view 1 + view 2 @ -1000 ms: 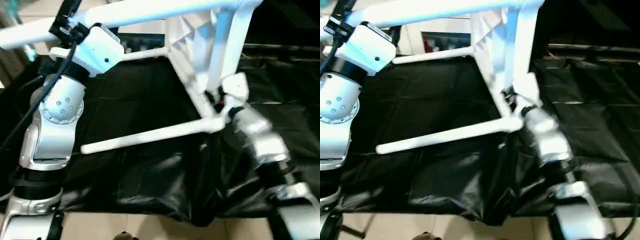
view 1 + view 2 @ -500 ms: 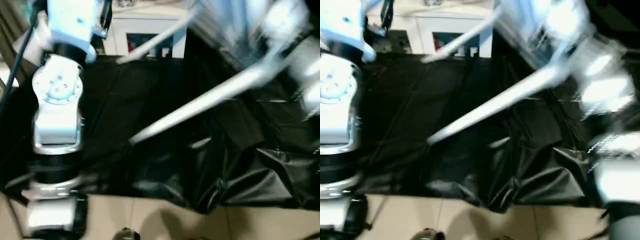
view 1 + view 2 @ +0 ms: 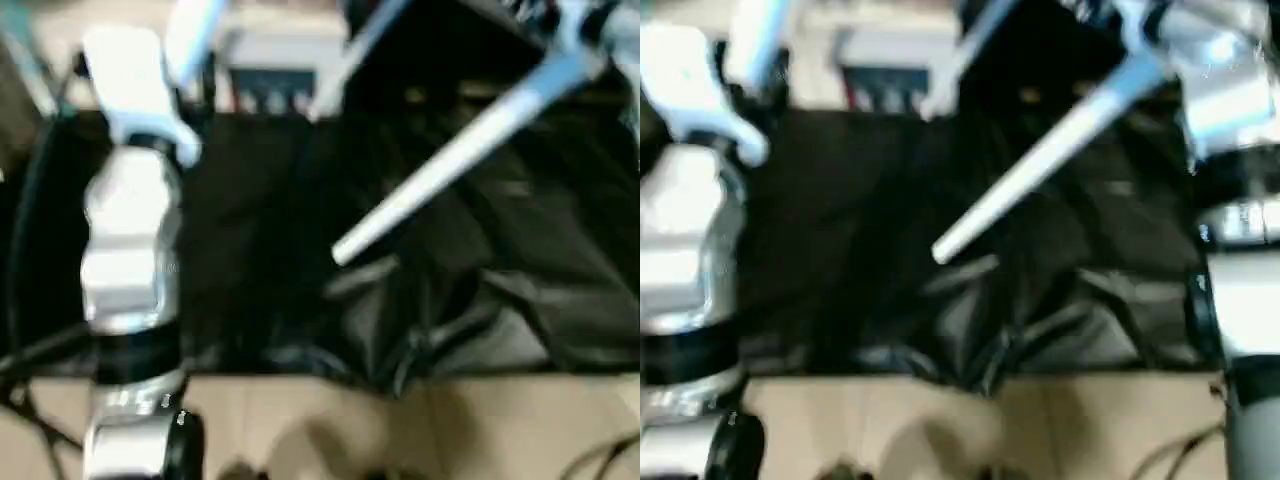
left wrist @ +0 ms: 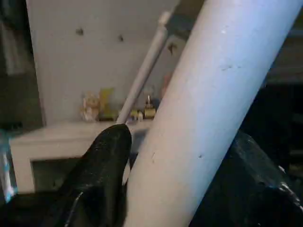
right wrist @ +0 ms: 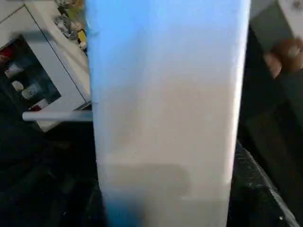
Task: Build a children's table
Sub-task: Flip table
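**Two hands aloft with the table's legs over the black-draped desk**

Two surfaces frame the scene: a desk covered in crumpled black plastic sheeting (image 3: 470,290), its near edge hanging in folds, and a pale tiled floor (image 3: 400,430) in front of that edge. Beyond the far edge stands a white cabinet with glass doors (image 3: 270,70), small trinkets on its shelf.

A second ago the white plastic tabletop with its ribbed underside hung in plain sight above the desk's far right corner, with one leg lying nearly level over the sheeting. Now that long white tapered tube leg (image 3: 460,150) slants steeply, its free end hanging over the middle of the desk, clear of the sheeting, and its thick end rising toward the far right corner.

The left silver forearm (image 3: 130,250) stands upright at the desk's left edge. The left hand (image 4: 180,156) is clamped on another white tube leg (image 4: 208,94), one black finger (image 4: 102,161) against its side. The right hand (image 5: 165,208) is raised high at the right and closed around a thick white leg (image 5: 165,94).
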